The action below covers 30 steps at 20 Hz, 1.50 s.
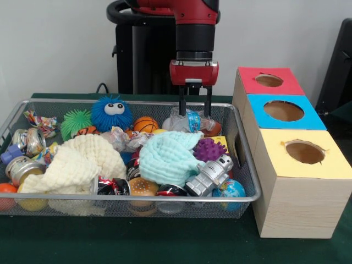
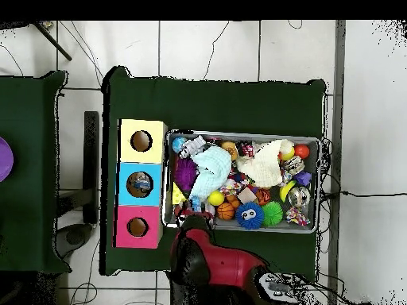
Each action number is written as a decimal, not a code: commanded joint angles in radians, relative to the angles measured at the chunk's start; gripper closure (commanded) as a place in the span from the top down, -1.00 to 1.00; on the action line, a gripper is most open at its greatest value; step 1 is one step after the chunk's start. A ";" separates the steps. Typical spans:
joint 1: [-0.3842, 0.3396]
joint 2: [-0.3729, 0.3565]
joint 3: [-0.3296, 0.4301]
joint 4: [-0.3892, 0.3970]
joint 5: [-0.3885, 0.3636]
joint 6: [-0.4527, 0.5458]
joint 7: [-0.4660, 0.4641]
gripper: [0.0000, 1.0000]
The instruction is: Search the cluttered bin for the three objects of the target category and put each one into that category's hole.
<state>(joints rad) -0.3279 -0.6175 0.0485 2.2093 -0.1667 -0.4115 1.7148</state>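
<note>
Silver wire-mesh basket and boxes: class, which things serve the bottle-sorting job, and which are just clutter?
Job: silver wire-mesh basket; crumpled clear plastic bottle between the open gripper fingers; red-topped wooden box hole.

Clutter: blue furry ball; silver toy robot; mint cloth.

Even, diffuse light is cast from above; only soft shadows are thrown beside the pale wooden boxes (image 1: 300,187) on the dark green table cloth (image 1: 165,242). Faint glare is seen on the silver wire-mesh basket (image 1: 165,196). Slight softness is noted throughout.
</note>
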 commanded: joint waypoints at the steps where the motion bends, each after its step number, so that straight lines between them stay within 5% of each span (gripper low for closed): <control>1: -0.017 0.073 0.068 0.007 0.083 -0.057 0.324 1.00; 13: 0.007 0.061 0.040 0.094 0.209 -0.097 0.505 1.00; 25: 0.120 -0.082 -0.006 0.208 0.393 -0.069 0.594 1.00; 30: 0.093 -0.095 0.015 0.215 0.430 -0.054 0.648 1.00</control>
<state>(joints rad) -0.2098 -0.6928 0.0347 2.4311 0.1585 -0.5135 2.0364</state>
